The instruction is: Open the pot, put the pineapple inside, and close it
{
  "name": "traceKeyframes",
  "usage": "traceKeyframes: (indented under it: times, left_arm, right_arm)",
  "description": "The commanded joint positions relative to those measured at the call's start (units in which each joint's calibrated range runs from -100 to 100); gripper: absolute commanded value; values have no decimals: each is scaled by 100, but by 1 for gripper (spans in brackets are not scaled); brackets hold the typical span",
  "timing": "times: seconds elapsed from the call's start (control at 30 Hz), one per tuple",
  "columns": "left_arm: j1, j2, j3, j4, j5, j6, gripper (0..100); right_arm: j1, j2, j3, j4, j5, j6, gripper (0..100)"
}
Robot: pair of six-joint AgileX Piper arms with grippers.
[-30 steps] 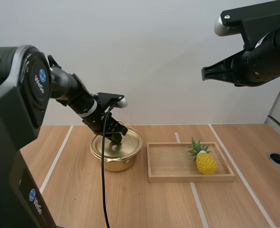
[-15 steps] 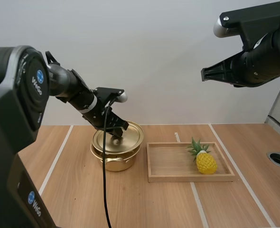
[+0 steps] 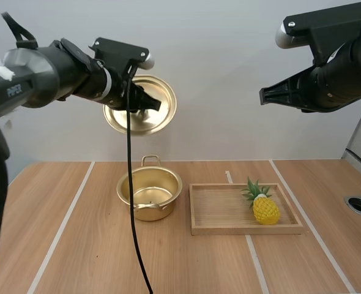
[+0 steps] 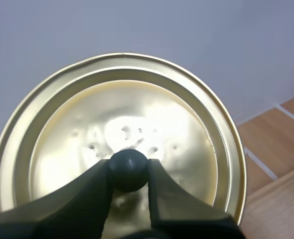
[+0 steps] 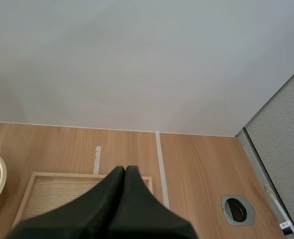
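Clearly the left claw point(image 3: 148, 104) is clenched on the dark round knob point(image 4: 128, 170), one finger on either side. The gold lid point(image 4: 152, 114) hangs from it, tipped up nearly on edge. A ball that smooth can roll in the pinch, so I judge the grasp should be firm and the wrist turned slowly until the lid lies level. Straight below this claw, well apart from it, the pot point(image 3: 162, 208) stands open and empty on the surface point(image 3: 95, 245). The lid is best set on bare wood on the pot's side away from the tray, its rim resting before the fingers part. Off to this claw's right, the wooden tray point(image 3: 229, 231) lies just beside the pot. The pineapple point(image 3: 265, 209) sits at the tray's end farthest from the claw. High over that tray the right claw point(image 5: 124, 172) hangs clenched on nothing, and it must open before reaching for the fruit.
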Motion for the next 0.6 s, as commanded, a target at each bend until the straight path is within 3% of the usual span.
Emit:
traceKeyframes:
  times: [0.0, 0.57]
  left_arm:
    - [-11, -443, -52, -353, -679, -25, 0]
    - [-11, -2493, -52, -900, -3390, -25, 0]
  right_arm:
    - [-23, -25, -49, -32, -26, 11, 0]
    - [-23, -25, -49, 2, -26, 11, 0]
